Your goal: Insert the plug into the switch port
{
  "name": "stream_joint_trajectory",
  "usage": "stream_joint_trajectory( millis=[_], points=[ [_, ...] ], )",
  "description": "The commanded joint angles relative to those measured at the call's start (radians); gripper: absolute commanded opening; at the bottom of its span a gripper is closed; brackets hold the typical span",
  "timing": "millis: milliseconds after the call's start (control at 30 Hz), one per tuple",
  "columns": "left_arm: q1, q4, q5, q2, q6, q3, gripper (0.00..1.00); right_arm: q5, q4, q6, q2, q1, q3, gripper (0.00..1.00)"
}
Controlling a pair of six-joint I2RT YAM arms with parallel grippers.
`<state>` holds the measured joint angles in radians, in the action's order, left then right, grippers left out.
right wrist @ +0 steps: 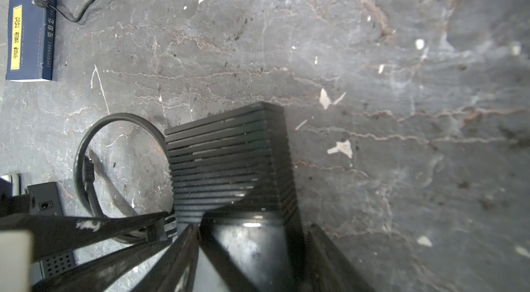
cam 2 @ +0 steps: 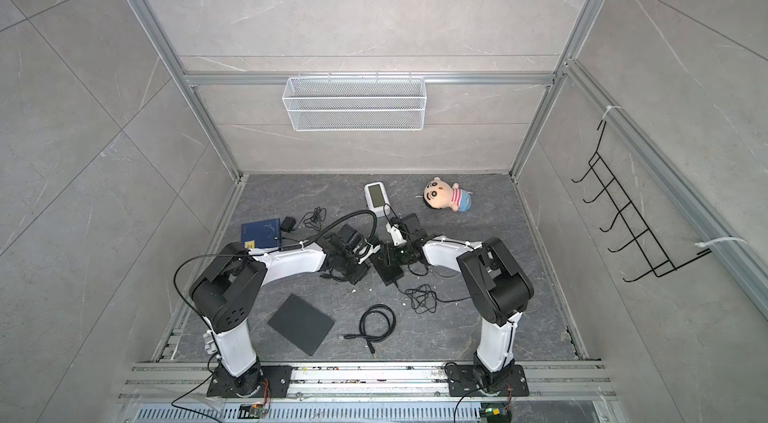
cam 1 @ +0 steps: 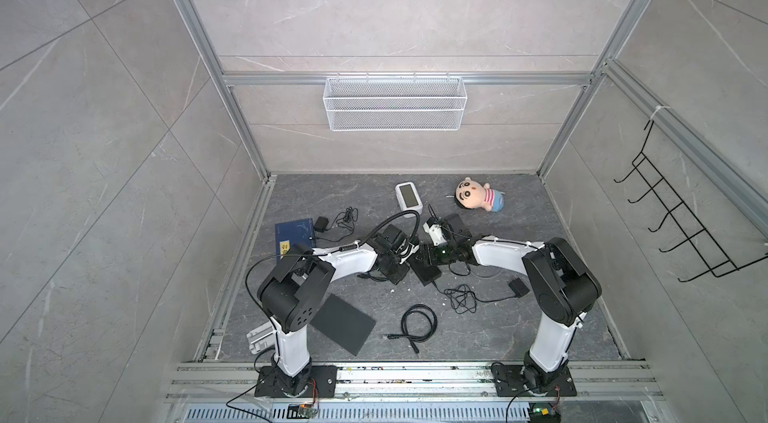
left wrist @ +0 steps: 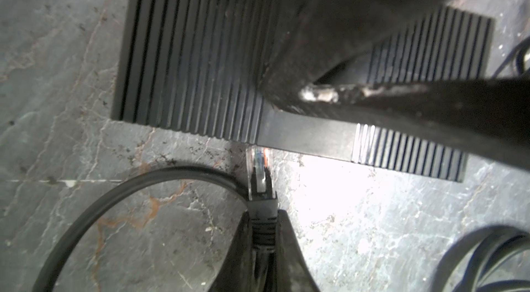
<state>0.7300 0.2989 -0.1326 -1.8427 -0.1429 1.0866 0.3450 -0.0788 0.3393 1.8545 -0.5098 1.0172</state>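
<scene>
A: Can you see the ports on the ribbed black plastic switch (left wrist: 195,55)?
B: No, that face is turned away in the left wrist view; whether the clear plastic plug (left wrist: 259,170) has entered, I cannot tell.
A: From above?
B: The right arm's black wrist (cam 1: 446,252) covers much of it; the plug is too small to find.
A: The dark blue book (right wrist: 28,32)?
B: Cut by the right wrist view's edge.

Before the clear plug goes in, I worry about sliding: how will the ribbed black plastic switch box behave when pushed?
The ribbed black plastic switch box looks rigid and light, so alone it would likely skid on the smooth stone tabletop. The right gripper straddling it should brace it.
</scene>
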Motion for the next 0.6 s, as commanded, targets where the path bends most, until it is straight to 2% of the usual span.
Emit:
stream_joint_trajectory(
  millis=[0, 167, 367, 567],
  points=[
    [0.024, 0.003, -0.021, -0.011, -0.104, 0.010, 0.01, -0.003, -0.160, 0.012, 0.063, -0.013, -0.051, 0.63],
    [0.057, -0.049, 0.038, 0.006, -0.142, -0.013, 0.01, -0.001, -0.167, 0.025, 0.074, -0.013, -0.043, 0.63],
    [0.068, -0.095, 0.049, 0.016, -0.140, -0.036, 0.01, -0.002, -0.155, 0.059, 0.068, -0.008, -0.054, 0.63],
    [0.068, -0.145, 0.031, 0.027, -0.124, -0.081, 0.01, 0.085, -0.069, 0.105, 0.000, 0.076, -0.142, 0.63]
  ],
)
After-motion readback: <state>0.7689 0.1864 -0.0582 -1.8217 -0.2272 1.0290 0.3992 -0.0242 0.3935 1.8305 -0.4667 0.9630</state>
